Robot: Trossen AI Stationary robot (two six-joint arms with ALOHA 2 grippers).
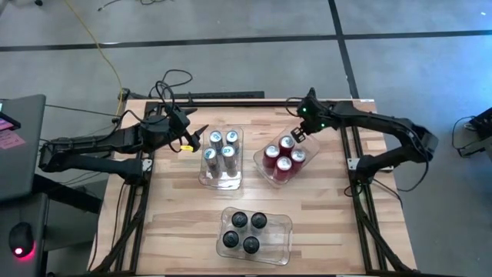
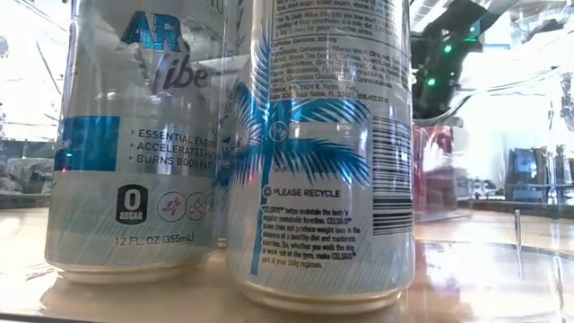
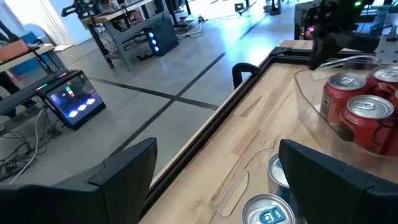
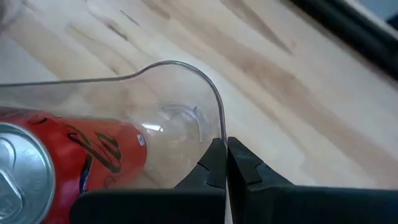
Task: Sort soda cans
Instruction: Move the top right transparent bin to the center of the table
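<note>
the right gripper (image 4: 225,163) pinches the rim of the clear bin (image 1: 265,171) holding four red cans (image 1: 284,157). the left gripper (image 1: 194,138) waits wide open, empty, beside the silver-blue cans (image 1: 221,149). black cans (image 1: 245,231) sit in the near bin.

Three clear bins sit on the table (image 1: 323,223): the far-left bin (image 1: 238,158) holds four cans (image 1: 220,151) standing upright, and the bin to its right (image 1: 260,165), turned at an angle, holds four more cans (image 1: 284,155). The third bin (image 1: 284,231) lies nearer the front edge with four cans (image 1: 245,231) in it. The left gripper (image 1: 197,136) hangs just left of the left bin, while the right gripper (image 1: 298,133) is pinched on the far rim of the angled bin.
</note>
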